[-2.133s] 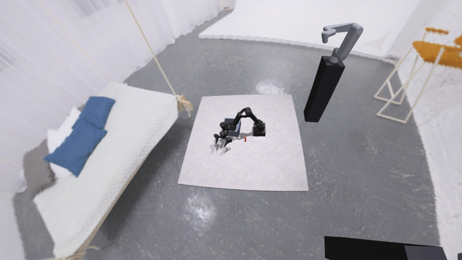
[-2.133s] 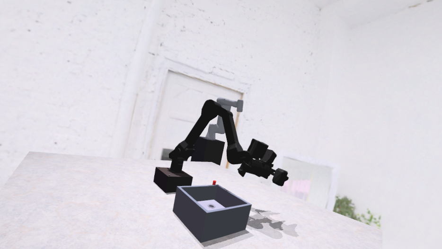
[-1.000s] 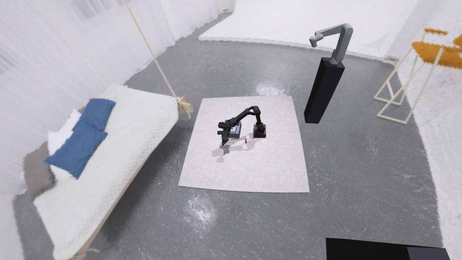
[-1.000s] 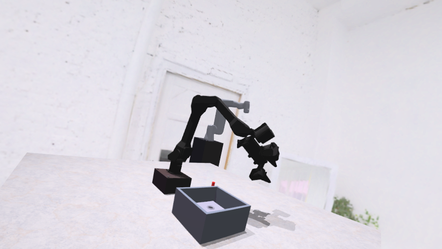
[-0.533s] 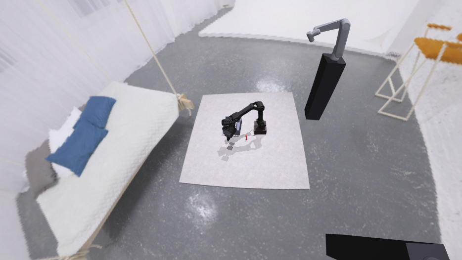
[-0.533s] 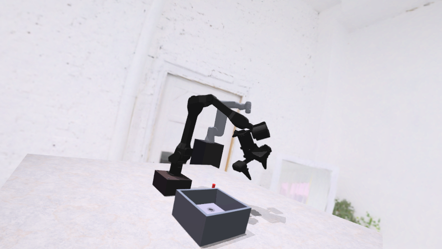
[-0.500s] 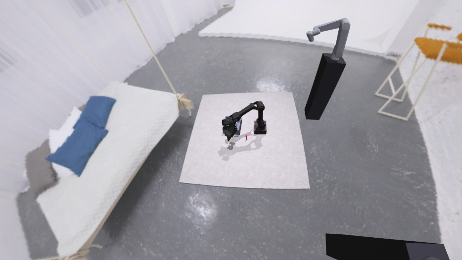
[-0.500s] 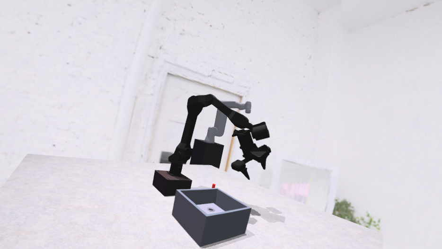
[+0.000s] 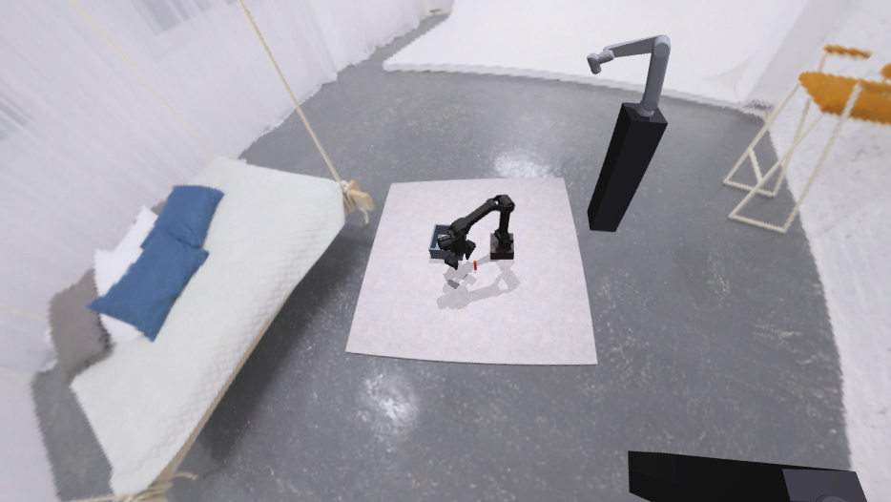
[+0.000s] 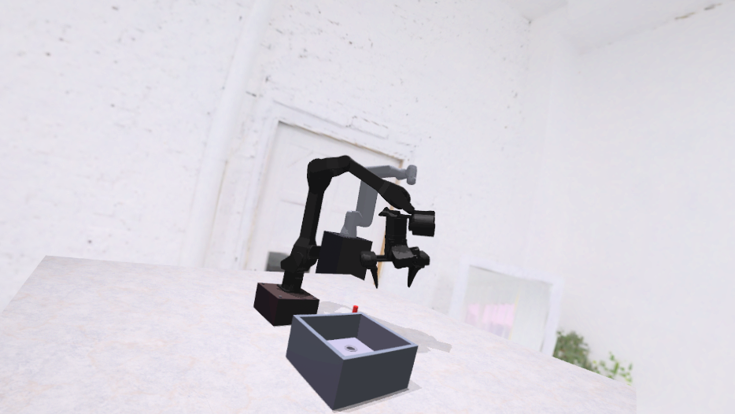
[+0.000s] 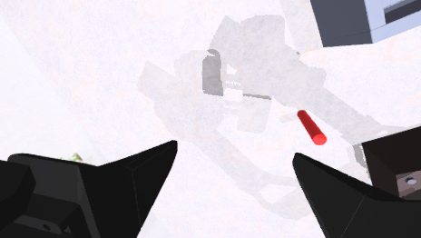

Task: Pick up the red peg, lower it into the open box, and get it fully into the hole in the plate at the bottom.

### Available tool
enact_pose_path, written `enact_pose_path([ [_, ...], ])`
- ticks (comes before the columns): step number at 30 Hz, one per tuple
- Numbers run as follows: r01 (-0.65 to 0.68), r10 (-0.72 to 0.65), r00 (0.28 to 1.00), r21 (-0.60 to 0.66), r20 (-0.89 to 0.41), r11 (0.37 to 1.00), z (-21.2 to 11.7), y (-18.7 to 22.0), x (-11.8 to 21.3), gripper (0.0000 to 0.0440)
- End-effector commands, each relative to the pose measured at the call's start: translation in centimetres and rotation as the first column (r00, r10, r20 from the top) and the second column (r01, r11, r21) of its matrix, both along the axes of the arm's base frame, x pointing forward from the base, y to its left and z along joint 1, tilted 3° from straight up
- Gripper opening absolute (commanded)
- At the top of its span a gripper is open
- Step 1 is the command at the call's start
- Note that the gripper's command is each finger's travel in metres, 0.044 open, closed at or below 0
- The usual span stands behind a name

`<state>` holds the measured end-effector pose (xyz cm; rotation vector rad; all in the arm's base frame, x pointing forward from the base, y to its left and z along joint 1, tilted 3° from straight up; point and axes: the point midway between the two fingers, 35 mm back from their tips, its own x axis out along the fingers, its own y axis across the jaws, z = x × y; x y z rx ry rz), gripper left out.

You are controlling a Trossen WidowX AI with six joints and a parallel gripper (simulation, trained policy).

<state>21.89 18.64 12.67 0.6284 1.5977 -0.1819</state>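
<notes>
On the pale desk (image 9: 399,311) (image 10: 154,329) (image 11: 59,54), the red peg (image 9: 475,265) (image 10: 354,308) (image 11: 310,125) is outside the box (image 9: 441,254) (image 10: 378,378) (image 11: 342,20), near it, w/ nothing gripping it. Ext. view shows only the peg's top end, showing past the box's far rim; the rest is hidden. Wrist view has more of it: a short round rod, prob. upright, tho hard to be sure from that angle.

The claw (image 9: 461,261) (image 10: 393,286) (image 11: 234,152) is wide open, nothing btwn the fingers. It hangs in the air above the desk, well clear of the surface, fingers pointing down in the ext. view. Wrist view puts the peg beyond the fingertips, closer to the RH one in that pic, not touching.

Box is dk. grey-blue w/ an open top. Inside, at the bottom, is a light plate (image 10: 335,345) w/ a round hole (image 10: 350,349), seen best in the ext. view; no peg in it. Top view has the arm (image 9: 477,216) (image 10: 310,216) partly over the box, so not much of the inside shows there.

Arm's dk. base (image 9: 502,255) (image 10: 264,305) (image 11: 378,161) sits on the desk near both box & peg, apart from each. Arm's shadow (image 9: 480,296) (image 11: 254,54) falls across the desk around the peg.

My gripper (image 9: 460,257) (image 10: 393,286) (image 11: 234,152) now points straight down, where half a second ago it slanted; I have swung it inward, closer to my base (image 9: 502,254) (image 10: 272,308) (image 11: 386,156) and the red peg (image 9: 475,265) (image 10: 354,308) (image 11: 311,127).
</notes>
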Motion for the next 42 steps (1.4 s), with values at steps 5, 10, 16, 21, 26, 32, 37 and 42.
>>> enact_pose_path([
  [5,0.077,-0.096,0.990,-0.176,-0.103,0.981,-1.3,-1.9,-3.7,0.0440],
  [10,0.096,-0.137,0.981,-0.269,-0.138,0.958,-2.5,-2.9,-5.2,0.0440],
  [16,0.102,-0.163,0.974,-0.341,-0.155,0.935,-4.5,-3.7,-6.2,0.0440],
  [21,0.106,-0.171,0.974,-0.373,-0.147,0.922,-6.4,-4.0,-6.4,0.0440],
  [26,0.112,-0.173,0.977,-0.388,-0.125,0.915,-8.5,-4.2,-6.2,0.0440],
  [32,0.119,-0.168,0.982,-0.392,-0.092,0.912,-11.2,-4.4,-6.0,0.0440],
  [37,0.116,-0.158,0.985,-0.392,-0.075,0.912,-12.9,-4.6,-5.7,0.0429],
  [42,0.106,-0.152,0.985,-0.402,-0.084,0.909,-14.2,-4.8,-5.9,0.0311],
])
